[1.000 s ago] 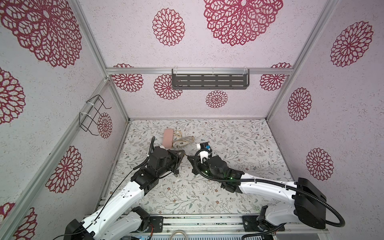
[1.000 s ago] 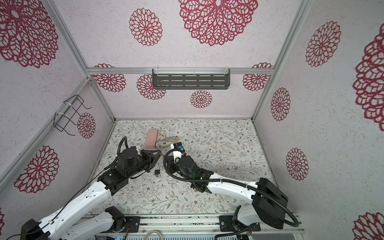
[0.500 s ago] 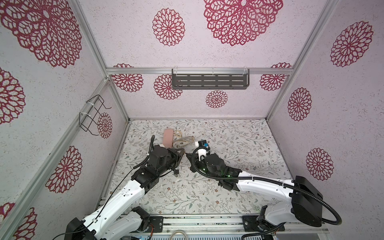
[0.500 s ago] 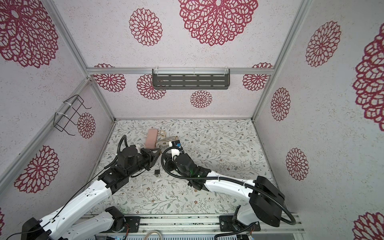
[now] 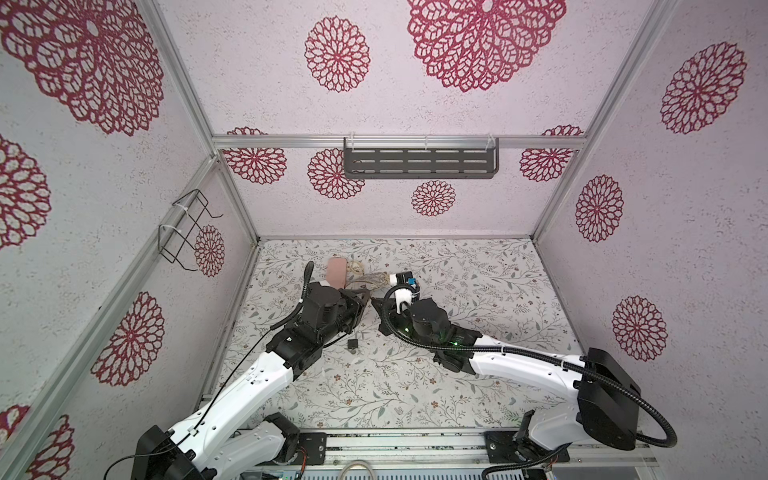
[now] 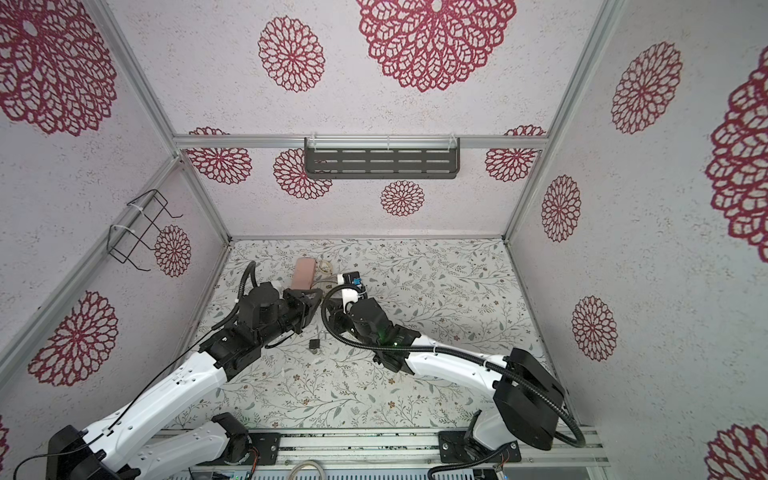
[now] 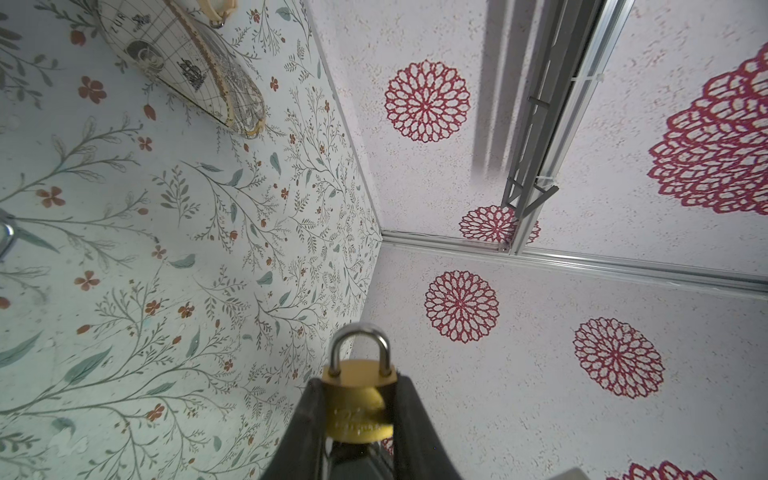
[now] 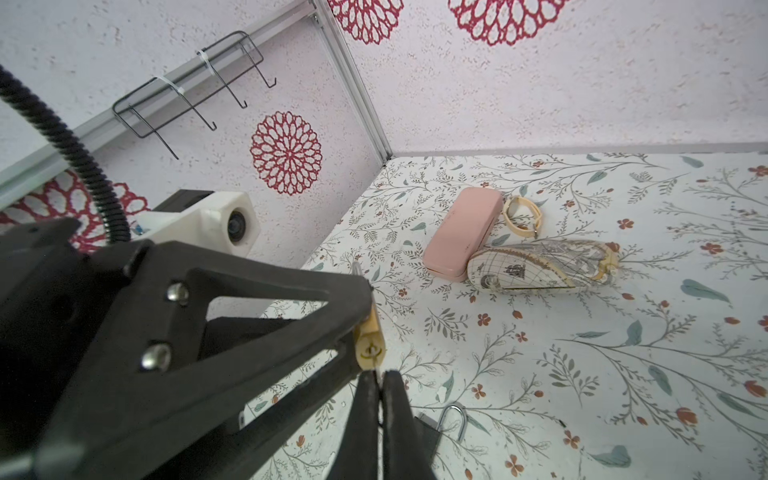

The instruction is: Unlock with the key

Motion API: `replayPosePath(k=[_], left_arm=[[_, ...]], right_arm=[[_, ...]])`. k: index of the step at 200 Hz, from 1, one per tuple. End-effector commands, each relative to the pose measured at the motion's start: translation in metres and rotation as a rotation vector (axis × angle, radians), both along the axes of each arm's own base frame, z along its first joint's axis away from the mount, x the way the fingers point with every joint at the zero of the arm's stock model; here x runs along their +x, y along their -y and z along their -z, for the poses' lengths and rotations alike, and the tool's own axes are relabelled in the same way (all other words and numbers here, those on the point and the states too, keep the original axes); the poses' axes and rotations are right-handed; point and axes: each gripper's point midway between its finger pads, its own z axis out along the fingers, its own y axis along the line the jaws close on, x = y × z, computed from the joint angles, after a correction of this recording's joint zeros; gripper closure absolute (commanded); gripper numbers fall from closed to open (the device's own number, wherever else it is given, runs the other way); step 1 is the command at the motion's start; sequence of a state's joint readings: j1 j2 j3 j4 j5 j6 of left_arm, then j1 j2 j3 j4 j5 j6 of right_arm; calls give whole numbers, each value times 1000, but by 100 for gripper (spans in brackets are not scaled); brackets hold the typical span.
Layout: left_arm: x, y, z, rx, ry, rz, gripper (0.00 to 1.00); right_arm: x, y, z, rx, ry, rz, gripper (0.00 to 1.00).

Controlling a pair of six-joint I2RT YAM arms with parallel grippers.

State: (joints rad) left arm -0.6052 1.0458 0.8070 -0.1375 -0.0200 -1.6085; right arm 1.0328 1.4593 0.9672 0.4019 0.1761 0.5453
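Left gripper pinches brass padlock; shackle still seated. In both top views, right gripper sits at its 3 o'clock, jaws pressed together, tips at keyhole. Key not discernible. Insertion and turn pending.

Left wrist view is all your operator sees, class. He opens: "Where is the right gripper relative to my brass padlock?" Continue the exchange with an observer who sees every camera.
Observer: The right gripper is shut, fingertips right beside the keyhole end of the brass padlock.
Operator: What lies beside the map-print case?
Observer: A pink glasses case, touching it.
Operator: Any other lock?
Observer: A small black padlock lies on the table, nearer the arms' bases than the brass one.
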Motion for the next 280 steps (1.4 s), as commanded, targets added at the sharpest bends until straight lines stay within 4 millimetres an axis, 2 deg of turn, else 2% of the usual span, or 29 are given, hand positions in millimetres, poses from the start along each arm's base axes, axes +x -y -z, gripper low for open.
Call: replayPosePath(k=[1, 72, 91, 124, 170, 229, 247, 280], left_arm=[[-26, 40, -12, -77, 19, 192, 100], [-14, 38, 2, -48, 38, 146, 100], [-13, 34, 9, -29, 27, 129, 100], [-11, 27, 9, 26, 38, 103, 100], [-7, 22, 6, 72, 56, 82, 100], [0, 2, -6, 184, 114, 33, 100], [3, -8, -14, 254, 147, 20, 100], [5, -28, -23, 482, 213, 34, 100]], right_arm=[[-12, -10, -57, 228, 18, -87, 100], [-8, 10, -65, 540, -214, -82, 100], [-6, 15, -66, 569, -236, -65, 100], [-5, 18, -62, 626, -274, -54, 100], [-5, 16, -74, 679, -264, -81, 100], [8, 27, -31, 472, -217, 55, 100], [11, 36, -22, 410, -181, 98, 88], [11, 60, -14, 306, -112, 173, 62]])
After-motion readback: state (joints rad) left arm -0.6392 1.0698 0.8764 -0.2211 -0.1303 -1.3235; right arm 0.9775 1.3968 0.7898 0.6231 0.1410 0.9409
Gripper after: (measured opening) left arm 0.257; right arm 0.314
